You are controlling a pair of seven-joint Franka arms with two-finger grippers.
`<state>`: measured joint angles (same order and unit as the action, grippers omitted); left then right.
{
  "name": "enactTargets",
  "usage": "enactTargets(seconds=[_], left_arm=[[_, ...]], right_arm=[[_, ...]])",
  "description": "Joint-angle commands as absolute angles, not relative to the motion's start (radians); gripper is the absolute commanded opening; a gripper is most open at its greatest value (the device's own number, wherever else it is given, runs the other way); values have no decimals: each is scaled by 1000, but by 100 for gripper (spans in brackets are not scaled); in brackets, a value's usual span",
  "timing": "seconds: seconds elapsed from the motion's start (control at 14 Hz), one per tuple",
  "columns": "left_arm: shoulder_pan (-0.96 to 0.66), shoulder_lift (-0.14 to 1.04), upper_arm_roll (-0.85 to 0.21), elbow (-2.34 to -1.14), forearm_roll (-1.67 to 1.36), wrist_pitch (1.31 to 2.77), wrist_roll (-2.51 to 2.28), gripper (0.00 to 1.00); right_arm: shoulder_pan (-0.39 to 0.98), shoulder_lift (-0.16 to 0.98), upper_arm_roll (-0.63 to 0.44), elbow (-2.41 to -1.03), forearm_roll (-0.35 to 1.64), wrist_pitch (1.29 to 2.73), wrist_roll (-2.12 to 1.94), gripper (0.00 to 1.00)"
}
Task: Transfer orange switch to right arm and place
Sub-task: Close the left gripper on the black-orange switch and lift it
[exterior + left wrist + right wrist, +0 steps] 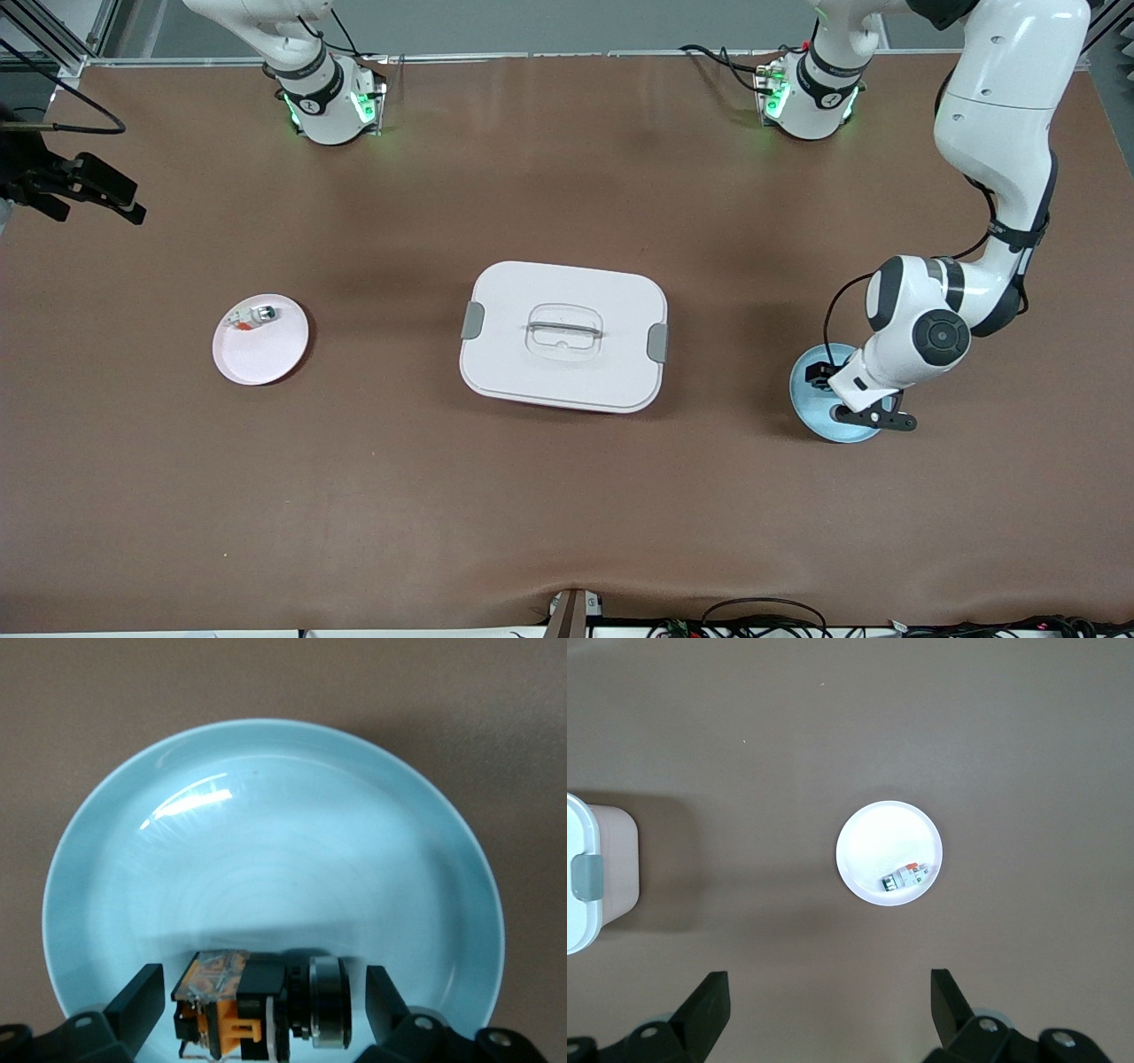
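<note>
The orange switch (257, 1005), black with orange bands and a silver ring, lies on its side in the light blue plate (266, 815) at the left arm's end of the table. My left gripper (263, 994) is low over that plate (811, 403), open, one finger on each side of the switch with a small gap to each. In the front view the left arm's wrist hides the switch. My right gripper (830, 992) is open and empty, high over the table near the pale plate; it shows at the left edge of the front view.
A pale pink-white plate (261, 350) at the right arm's end holds a small white-silver part with a red-orange bit (252, 316); both show in the right wrist view (904, 877). A white lidded box with grey latches (563, 335) stands mid-table.
</note>
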<state>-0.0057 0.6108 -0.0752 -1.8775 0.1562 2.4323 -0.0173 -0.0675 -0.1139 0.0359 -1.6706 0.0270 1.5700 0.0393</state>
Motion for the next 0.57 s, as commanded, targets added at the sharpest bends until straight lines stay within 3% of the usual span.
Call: enactTargets(seconds=[0.0, 0.21, 0.36, 0.5], left_arm=[[-3, 603, -75, -1901, 176, 2447, 0, 100], [-3, 600, -75, -1901, 178, 2447, 0, 100], [-5, 598, -75, -1902, 179, 2447, 2, 50], [-5, 595, -75, -1901, 178, 2447, 0, 23]], right_arm=[[-72, -129, 38, -1686, 41, 1563, 29, 100], [-74, -129, 38, -1689, 43, 1539, 31, 100], [-71, -129, 40, -1692, 43, 1531, 31, 100], [-72, -129, 40, -1695, 43, 1529, 31, 100]])
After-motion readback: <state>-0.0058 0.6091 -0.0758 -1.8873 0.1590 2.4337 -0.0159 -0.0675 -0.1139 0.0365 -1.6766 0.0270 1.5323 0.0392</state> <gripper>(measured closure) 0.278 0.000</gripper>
